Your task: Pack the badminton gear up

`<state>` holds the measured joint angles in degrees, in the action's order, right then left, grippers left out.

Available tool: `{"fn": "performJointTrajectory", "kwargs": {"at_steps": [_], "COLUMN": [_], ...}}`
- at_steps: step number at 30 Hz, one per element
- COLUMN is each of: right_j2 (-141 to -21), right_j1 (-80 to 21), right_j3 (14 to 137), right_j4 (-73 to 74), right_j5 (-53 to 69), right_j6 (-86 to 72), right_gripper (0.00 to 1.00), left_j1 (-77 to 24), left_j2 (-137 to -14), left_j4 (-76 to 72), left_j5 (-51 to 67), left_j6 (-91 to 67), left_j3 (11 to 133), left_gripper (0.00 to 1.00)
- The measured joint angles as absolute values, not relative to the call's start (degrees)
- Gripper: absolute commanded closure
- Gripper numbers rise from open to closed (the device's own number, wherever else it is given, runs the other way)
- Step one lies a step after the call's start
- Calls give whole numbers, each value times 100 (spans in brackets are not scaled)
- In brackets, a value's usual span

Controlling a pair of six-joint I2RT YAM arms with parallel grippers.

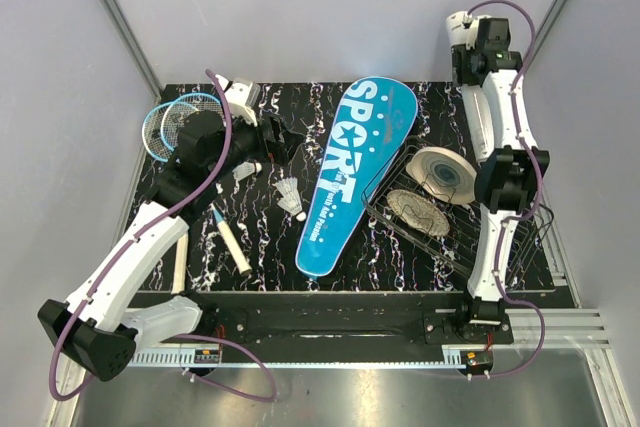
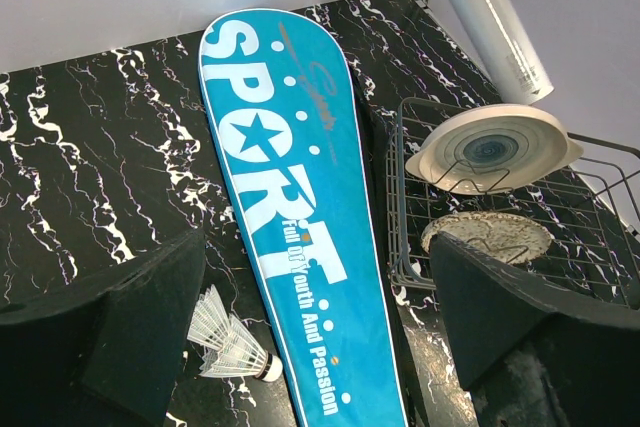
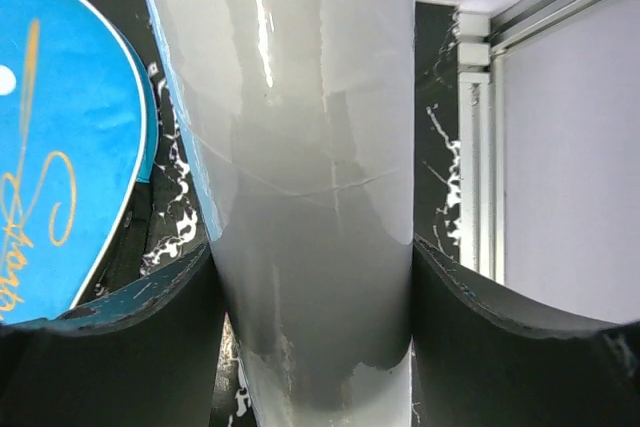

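The long white tube (image 3: 310,147) fills the right wrist view, and my right gripper (image 3: 315,347) is shut on it with both pads pressed to its sides. From above, the tube (image 1: 482,117) hangs at the back right under the right gripper (image 1: 472,72). The blue SPORT cover (image 1: 355,172) lies flat mid-table. Two white shuttlecocks (image 1: 291,197) lie just left of the cover. My left gripper (image 2: 315,337) is open above the cover (image 2: 300,217) and the shuttlecocks (image 2: 225,342), holding nothing. Two light-blue rackets (image 1: 168,119) lie at the back left, partly under the left arm.
A black wire basket (image 1: 395,227) stands right of the cover and holds two round plates, one leaning upright. Two white racket handles point toward the front edge. Grey walls close in the table on both sides.
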<state>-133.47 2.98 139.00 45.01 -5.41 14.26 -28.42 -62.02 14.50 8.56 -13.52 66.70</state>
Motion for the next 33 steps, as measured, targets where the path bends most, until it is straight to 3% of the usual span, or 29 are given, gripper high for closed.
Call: {"fn": "performJointTrajectory", "kwargs": {"at_steps": [12,19,24,27,28,33], "right_j2": [-11869,-10311,-9533,-9181,-9045,-8366], "right_j1": [-311,-1208,-2167,-2596,-2672,-2689], "right_j3": [12514,10866,10477,10462,10447,10095], "right_j4": [3872,2904,2405,2329,2338,2211], "right_j5": [-875,-475,-222,84,290,1739], "right_j6": [1511,2237,2648,2700,2657,1806], "right_gripper": [72,71,70,67,67,67], "left_j1": [-2840,-2445,-1990,-1898,-1883,-1758], "left_j2": [-6200,-6082,-5961,-5918,-5896,-5745], "left_j4": [1450,1496,1376,1284,1275,1994], "left_j5": [703,318,484,773,856,1026], "left_j6": [-1468,-1870,-2318,-2499,-2554,-2899], "left_j3": [6670,6670,6615,6598,6600,7220], "left_gripper": [3,3,4,6,13,11]}}
